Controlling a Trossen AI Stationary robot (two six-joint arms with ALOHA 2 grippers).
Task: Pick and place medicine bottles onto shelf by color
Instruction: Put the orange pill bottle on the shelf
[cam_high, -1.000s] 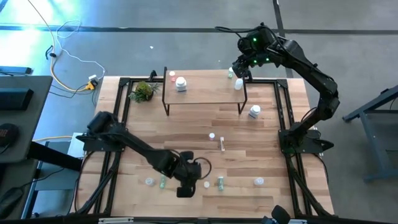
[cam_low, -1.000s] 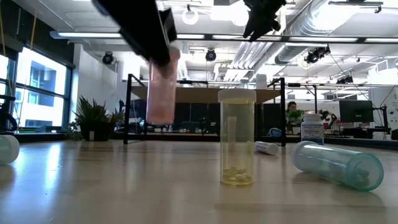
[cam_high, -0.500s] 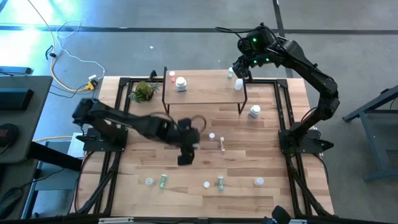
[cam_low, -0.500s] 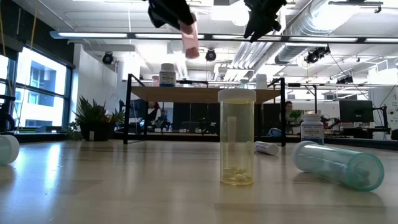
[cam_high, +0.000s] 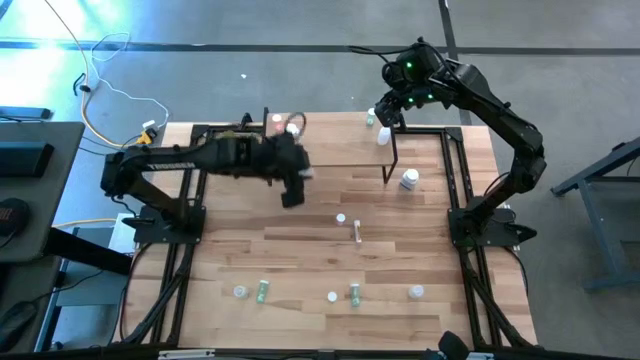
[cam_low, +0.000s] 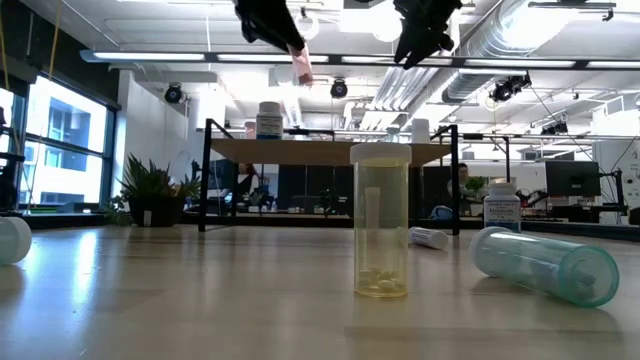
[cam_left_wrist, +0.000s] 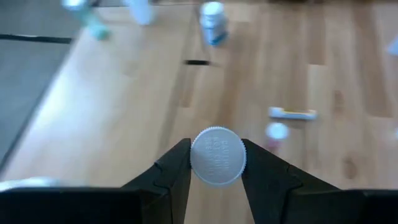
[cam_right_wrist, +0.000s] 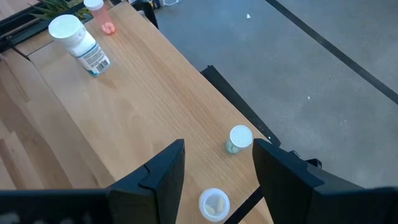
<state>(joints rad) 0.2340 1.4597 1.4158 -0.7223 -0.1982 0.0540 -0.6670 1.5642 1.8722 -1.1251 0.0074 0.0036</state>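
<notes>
Mid-carry – left hand (cam_high: 292, 190) clamped on small pink white-capped medicine bottle (cam_low: 301, 65), in air near low light-wood shelf (cam_high: 330, 150). Next up, probably: set down beside pink ones. Right hand (cam_right_wrist: 214, 168) open, empty, over shelf's far corner.

About thirteen medicine bottles (cam_high: 409, 180), one shelf (cam_high: 340, 150), one leafy plant (cam_low: 150, 185) and two robot arms (cam_high: 500, 110) show.
</notes>
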